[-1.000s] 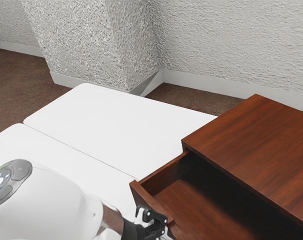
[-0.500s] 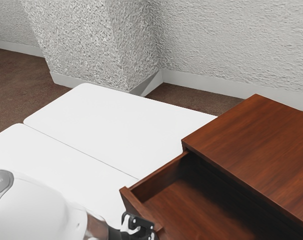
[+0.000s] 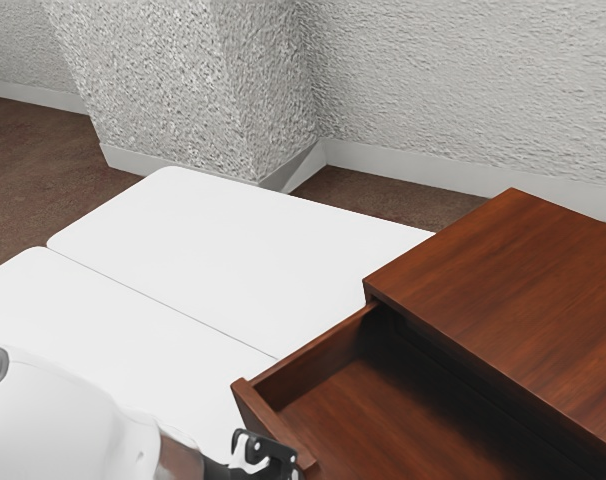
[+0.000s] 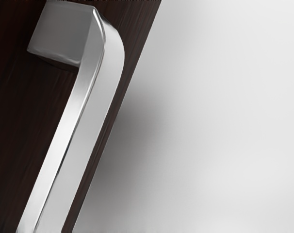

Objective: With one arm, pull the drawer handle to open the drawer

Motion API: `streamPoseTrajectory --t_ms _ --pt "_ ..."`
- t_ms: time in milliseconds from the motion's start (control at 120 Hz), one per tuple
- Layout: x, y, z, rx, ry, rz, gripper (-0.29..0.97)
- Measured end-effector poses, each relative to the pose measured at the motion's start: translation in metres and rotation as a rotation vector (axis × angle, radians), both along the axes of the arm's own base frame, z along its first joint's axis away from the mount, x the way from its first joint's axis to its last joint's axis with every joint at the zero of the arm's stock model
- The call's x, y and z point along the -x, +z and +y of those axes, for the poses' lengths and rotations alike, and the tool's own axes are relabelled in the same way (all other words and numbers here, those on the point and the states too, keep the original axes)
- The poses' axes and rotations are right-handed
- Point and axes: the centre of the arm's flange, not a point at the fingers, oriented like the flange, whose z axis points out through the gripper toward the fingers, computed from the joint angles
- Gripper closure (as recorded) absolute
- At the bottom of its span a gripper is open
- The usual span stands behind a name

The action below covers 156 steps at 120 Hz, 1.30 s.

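The white arm sat at seven o'clock in the exterior view, over the white table. Its black gripper, at six o'clock, was just beside the front of the open drawer. Whether it clamped anything could not be told. The drawer jutted from the brown cabinet at four o'clock. The wrist view showed the silver handle close by.
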Motion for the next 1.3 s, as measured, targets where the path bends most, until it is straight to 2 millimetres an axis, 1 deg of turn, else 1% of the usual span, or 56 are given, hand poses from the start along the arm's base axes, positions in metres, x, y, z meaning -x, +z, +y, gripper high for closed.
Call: streamPoseTrajectory --t_ms 142,208,375,542,642,692,750,908,950,1083,1158,1300 --pt "0.0 0.004 0.0 0.01 0.002 -0.008 0.01" --pt "0.001 0.009 0.0 0.016 0.002 -0.018 0.03" --pt "0.004 0.021 -0.004 0.024 -0.006 -0.043 0.03" --pt "0.004 0.05 -0.01 0.022 0.013 -0.091 0.02" --pt "0.004 0.08 -0.01 0.041 0.029 -0.105 0.01" --pt "0.002 0.089 -0.004 0.041 0.065 -0.09 0.01" --pt "-0.002 0.094 0.006 0.037 0.114 -0.062 0.01" --pt "-0.006 0.092 0.02 0.007 0.226 0.001 0.0" --pt "-0.009 0.095 0.021 0.007 0.253 0.007 0.0" --pt "-0.021 0.12 0.018 0.038 0.322 -0.002 0.0" --pt "-0.025 0.125 0.016 0.065 0.363 0.002 0.0" --pt "-0.027 0.126 0.015 0.125 0.464 0.03 0.0"
